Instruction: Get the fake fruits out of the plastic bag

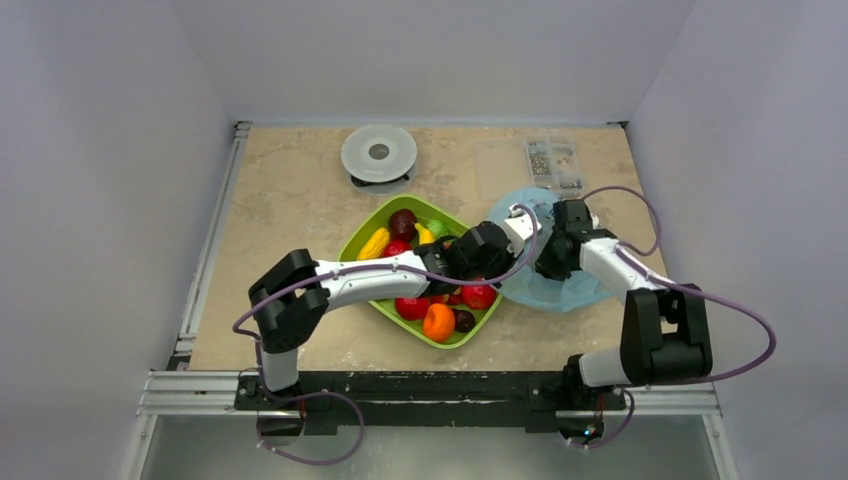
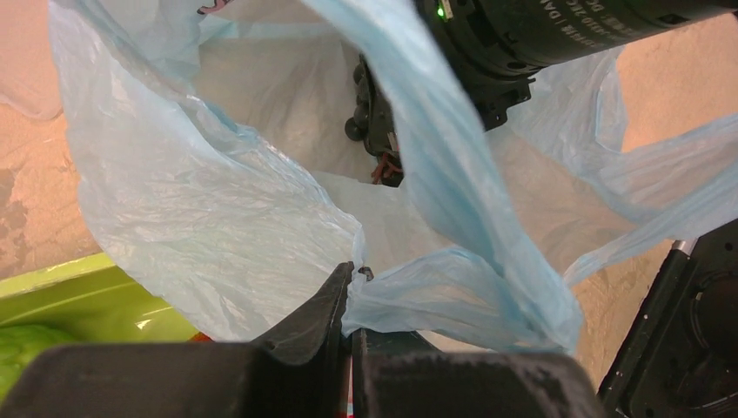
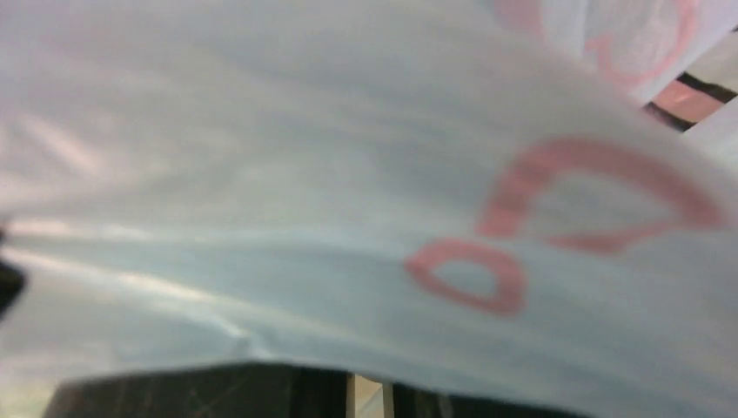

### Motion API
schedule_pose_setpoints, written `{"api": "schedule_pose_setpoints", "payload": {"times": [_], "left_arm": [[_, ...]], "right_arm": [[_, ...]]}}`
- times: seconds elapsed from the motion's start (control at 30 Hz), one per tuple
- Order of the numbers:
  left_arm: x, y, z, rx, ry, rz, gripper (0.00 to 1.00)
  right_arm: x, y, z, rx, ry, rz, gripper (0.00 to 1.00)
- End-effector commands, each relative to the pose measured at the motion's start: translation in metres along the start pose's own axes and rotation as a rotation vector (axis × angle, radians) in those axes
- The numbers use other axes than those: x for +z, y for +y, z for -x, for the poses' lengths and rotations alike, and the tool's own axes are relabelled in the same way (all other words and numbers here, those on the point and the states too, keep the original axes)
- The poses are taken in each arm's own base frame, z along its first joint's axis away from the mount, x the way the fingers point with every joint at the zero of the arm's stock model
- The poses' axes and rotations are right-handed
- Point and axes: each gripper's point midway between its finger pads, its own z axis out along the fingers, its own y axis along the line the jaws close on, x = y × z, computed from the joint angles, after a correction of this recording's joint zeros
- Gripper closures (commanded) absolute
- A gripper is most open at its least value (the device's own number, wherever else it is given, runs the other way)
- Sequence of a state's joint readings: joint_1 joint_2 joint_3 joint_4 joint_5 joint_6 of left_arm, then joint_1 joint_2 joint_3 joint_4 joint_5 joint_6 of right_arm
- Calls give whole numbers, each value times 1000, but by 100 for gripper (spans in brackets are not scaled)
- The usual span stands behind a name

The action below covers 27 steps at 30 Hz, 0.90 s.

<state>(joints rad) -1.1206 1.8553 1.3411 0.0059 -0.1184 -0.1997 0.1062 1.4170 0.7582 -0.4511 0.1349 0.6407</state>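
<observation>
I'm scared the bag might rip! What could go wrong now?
The left gripper pinches the plastic bag by its thin edge; a hard pull might tear it or lose it. Bag film covers the right wrist view, so the right gripper, inside the bag, might grab plastic instead of fruit. The left arm hangs over the green tray and could knock fake fruits out.

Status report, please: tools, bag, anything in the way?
Left tool shut on plastic bag. Right tool inside bag, grip unclear. Fruits lie in green tray. Bag film blocks right wrist view.
</observation>
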Motion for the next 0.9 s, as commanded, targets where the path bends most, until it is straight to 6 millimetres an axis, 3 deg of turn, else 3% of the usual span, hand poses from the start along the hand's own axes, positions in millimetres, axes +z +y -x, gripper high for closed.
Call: {"api": "schedule_pose_setpoints", "payload": {"times": [0.0, 0.13, 0.2, 0.33, 0.43, 0.53, 0.63, 0.77, 0.87], "left_arm": [[-6, 1, 31, -36, -30, 23, 100], [-6, 8, 36, -68, 8, 59, 99], [-9, 8, 41, -88, 12, 45, 89], [-24, 8, 56, -128, -11, 0, 56], [-35, 3, 65, -137, -22, -49, 45], [-48, 0, 71, -135, -24, -70, 34], [-67, -9, 73, -133, -17, -134, 21], [-106, -3, 82, -119, -55, -151, 4], [-143, 10, 92, -93, -85, -136, 0]], "right_arm": [[-41, 23, 20, -14, -56, 128, 100], [-91, 29, 28, 15, -129, 228, 100], [-109, 29, 32, 21, -151, 244, 100], [-141, 27, 41, 20, -204, 266, 100], [-152, 23, 44, 9, -246, 274, 100], [-172, 41, 49, -20, -286, 399, 100], [-203, 49, 57, -4, -342, 477, 100], [-236, 27, 70, -43, -411, 377, 100], [-266, 24, 76, -110, -438, 378, 100]]}}
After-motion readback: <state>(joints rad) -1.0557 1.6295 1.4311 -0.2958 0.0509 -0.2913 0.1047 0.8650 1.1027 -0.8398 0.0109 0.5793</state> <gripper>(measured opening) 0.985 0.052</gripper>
